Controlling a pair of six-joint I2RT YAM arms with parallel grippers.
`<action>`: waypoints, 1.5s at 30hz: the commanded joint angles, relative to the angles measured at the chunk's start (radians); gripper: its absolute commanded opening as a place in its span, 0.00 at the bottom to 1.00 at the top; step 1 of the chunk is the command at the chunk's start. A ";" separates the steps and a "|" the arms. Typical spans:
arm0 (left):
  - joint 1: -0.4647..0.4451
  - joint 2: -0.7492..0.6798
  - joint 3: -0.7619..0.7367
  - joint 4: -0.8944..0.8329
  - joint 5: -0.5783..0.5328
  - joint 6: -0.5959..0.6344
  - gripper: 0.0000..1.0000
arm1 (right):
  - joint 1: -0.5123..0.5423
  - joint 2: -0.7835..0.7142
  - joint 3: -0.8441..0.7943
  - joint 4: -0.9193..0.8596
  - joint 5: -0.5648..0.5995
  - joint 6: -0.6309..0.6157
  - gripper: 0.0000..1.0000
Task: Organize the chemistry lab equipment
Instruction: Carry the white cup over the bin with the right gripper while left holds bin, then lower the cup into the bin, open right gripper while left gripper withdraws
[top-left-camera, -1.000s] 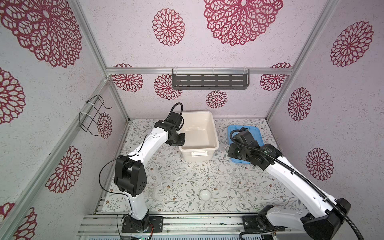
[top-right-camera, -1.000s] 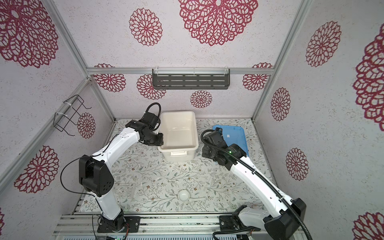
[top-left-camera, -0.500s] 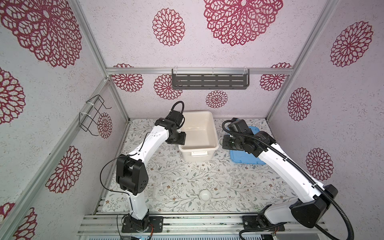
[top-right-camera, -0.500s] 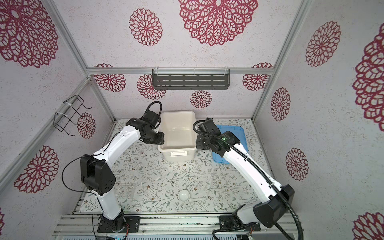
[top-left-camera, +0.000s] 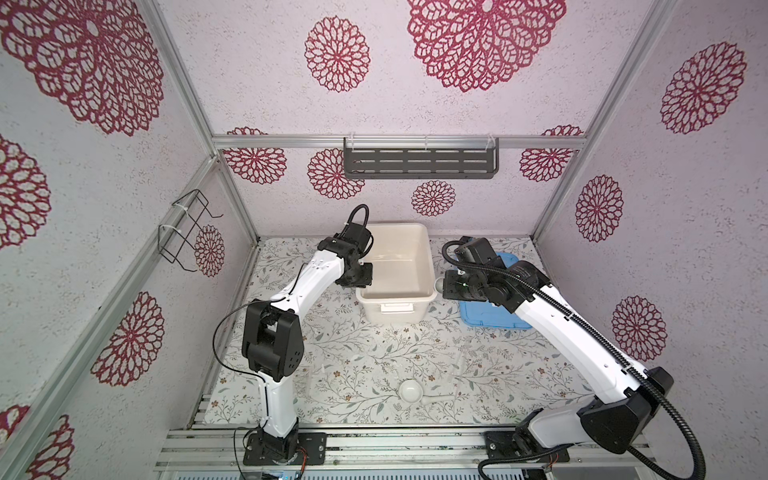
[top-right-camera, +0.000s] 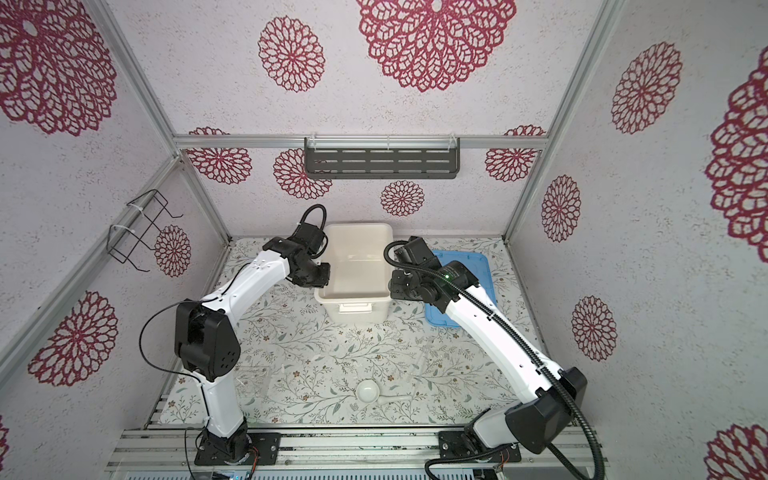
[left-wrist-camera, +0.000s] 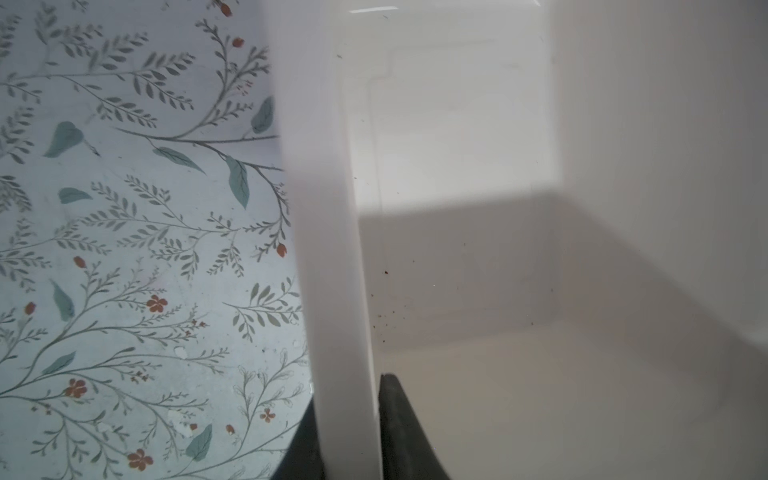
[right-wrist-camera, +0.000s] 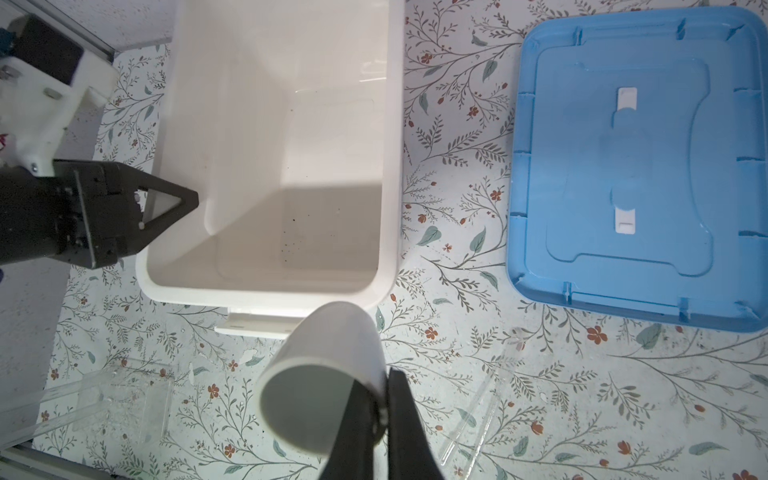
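Observation:
A small white bowl (right-wrist-camera: 320, 353) hangs tilted in the air, with my right gripper (right-wrist-camera: 380, 399) shut on its wall. In both top views the bowl (top-left-camera: 439, 285) is just off the front right corner of the big white tub (top-left-camera: 428, 266). My left gripper (left-wrist-camera: 347, 415) is shut on the tub's left wall (left-wrist-camera: 328, 249), one finger inside and one outside; it also shows in the right wrist view as the left gripper (right-wrist-camera: 174, 208). A second white bowl (top-left-camera: 409, 391) sits near the front edge with the white pestle (top-left-camera: 437, 399) beside it. The clear rack (top-left-camera: 386, 365) lies across the mat's middle.
The flat blue lid (top-left-camera: 494, 320) lies upside down right of the tub, partly under my right arm. The tub's inside (right-wrist-camera: 291, 166) holds only a few dark specks. A grey shelf (top-left-camera: 419, 162) hangs on the back wall and a wire holder (top-left-camera: 187, 232) on the left wall.
My right arm carried the bowl leftward from over the blue lid to the tub's right front corner. The left gripper opened briefly, then shut on the tub's left wall.

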 joint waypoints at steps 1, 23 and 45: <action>-0.006 0.005 0.033 -0.030 0.025 0.052 0.16 | -0.004 -0.005 0.042 -0.016 -0.002 -0.031 0.00; -0.012 -0.036 0.024 -0.060 0.229 0.318 0.16 | -0.004 0.204 0.173 -0.118 -0.147 -0.094 0.00; 0.136 -0.312 -0.086 0.078 0.302 0.129 0.53 | 0.000 0.663 0.438 -0.263 -0.127 -0.531 0.00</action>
